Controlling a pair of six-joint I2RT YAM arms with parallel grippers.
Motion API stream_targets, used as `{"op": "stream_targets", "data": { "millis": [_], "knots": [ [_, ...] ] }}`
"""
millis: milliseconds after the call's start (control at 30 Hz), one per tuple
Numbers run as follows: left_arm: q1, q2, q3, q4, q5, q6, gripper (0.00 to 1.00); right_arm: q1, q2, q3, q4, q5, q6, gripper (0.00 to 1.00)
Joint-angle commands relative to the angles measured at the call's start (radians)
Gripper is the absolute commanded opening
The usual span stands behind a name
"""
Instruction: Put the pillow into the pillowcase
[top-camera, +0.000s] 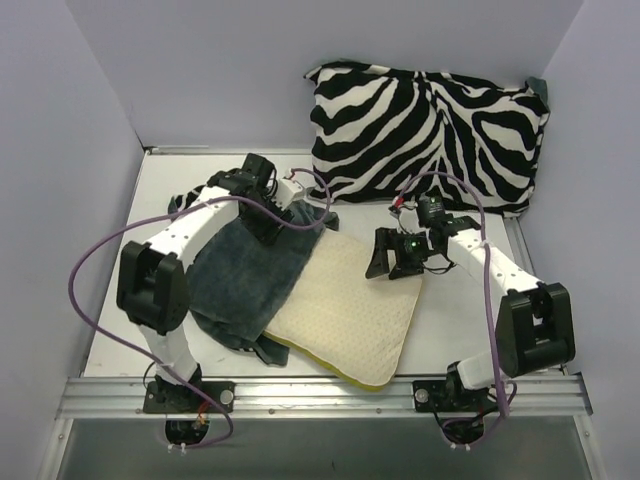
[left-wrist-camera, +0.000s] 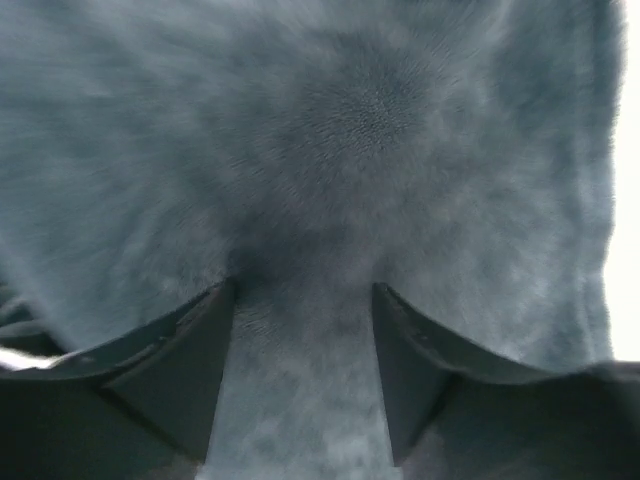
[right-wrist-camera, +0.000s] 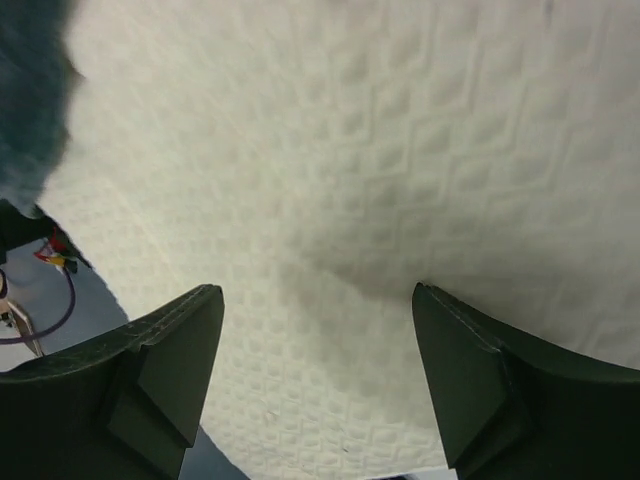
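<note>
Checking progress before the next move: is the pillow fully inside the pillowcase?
No, most of the pillow lies bare beside the pillowcase in the top view.

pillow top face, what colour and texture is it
Cream-yellow with a dimpled quilted grid. The pillow shows best in the right wrist view.

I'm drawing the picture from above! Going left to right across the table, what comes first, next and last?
Left arm's elbow → pillowcase → pillow → right arm's elbow. The zebra cushion at the back overlaps the others, so it is left out.
</note>
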Motion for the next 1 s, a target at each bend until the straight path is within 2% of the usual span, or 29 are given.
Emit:
{"op": "stream_targets", "data": {
  "millis": [0,67,100,167,200,233,300,333,400,500,533,600,667,733,767,800,867,900,967],
  "knots": [
    [-0.007,0.074,-0.001,-0.037,-0.010,0.054,0.61,-0.009,0.013,-0.088,-0.099,0.078,-0.024,0.77],
    [-0.017,0.108,0.013,-0.023,0.012,0.045,0.49,-0.007,0.071,-0.065,-0.096,0.075,-0.030,0.76],
    [-0.027,0.119,0.022,-0.016,0.029,0.044,0.31,-0.009,0.106,-0.049,-0.096,0.063,-0.032,0.68],
    [-0.067,0.140,0.062,-0.017,0.068,0.036,0.17,-0.007,0.195,-0.016,-0.067,-0.012,-0.020,0.56],
    [-0.082,0.143,0.078,-0.019,0.091,0.030,0.06,-0.004,0.218,0.013,-0.051,-0.038,-0.005,0.45],
    [-0.121,0.145,0.117,-0.023,0.140,0.025,0.02,-0.004,0.247,0.027,-0.031,-0.094,0.038,0.37],
    [-0.159,0.148,0.170,-0.063,0.200,0.010,0.00,-0.003,0.248,0.052,0.045,-0.148,0.087,0.23],
    [-0.193,0.156,0.198,-0.081,0.283,0.007,0.00,0.000,0.231,0.056,0.073,-0.179,0.121,0.20],
    [-0.224,0.157,0.267,-0.102,0.328,-0.031,0.00,0.003,0.208,0.058,0.163,-0.215,0.208,0.12],
    [-0.238,0.171,0.335,-0.109,0.428,-0.084,0.17,0.005,0.151,0.041,0.292,-0.277,0.336,0.04],
    [-0.233,0.185,0.342,-0.111,0.450,-0.093,0.19,0.005,0.128,0.035,0.338,-0.291,0.360,0.03],
    [-0.205,0.196,0.324,-0.083,0.455,-0.116,0.08,0.005,0.111,0.034,0.357,-0.302,0.397,0.00],
    [-0.166,0.214,0.294,-0.043,0.437,-0.131,0.00,0.000,0.110,0.029,0.351,-0.267,0.373,0.00],
    [-0.132,0.238,0.280,-0.033,0.409,-0.131,0.00,-0.009,0.129,0.023,0.340,-0.241,0.338,0.00],
    [-0.106,0.240,0.287,-0.036,0.396,-0.130,0.10,-0.012,0.134,0.032,0.301,-0.227,0.318,0.00],
    [-0.049,0.231,0.299,-0.058,0.411,-0.121,0.18,-0.013,0.137,0.050,0.248,-0.177,0.272,0.04],
    [0.021,0.124,0.266,-0.072,0.440,-0.083,0.34,-0.009,0.110,0.086,0.103,-0.115,0.110,0.23],
    [0.075,0.028,0.231,-0.091,0.434,-0.056,0.51,0.005,0.091,0.102,0.075,-0.050,0.076,0.42],
    [0.098,-0.065,0.122,-0.204,0.390,0.079,0.57,0.029,0.030,0.115,0.003,0.000,-0.022,0.57]
  ]
}}
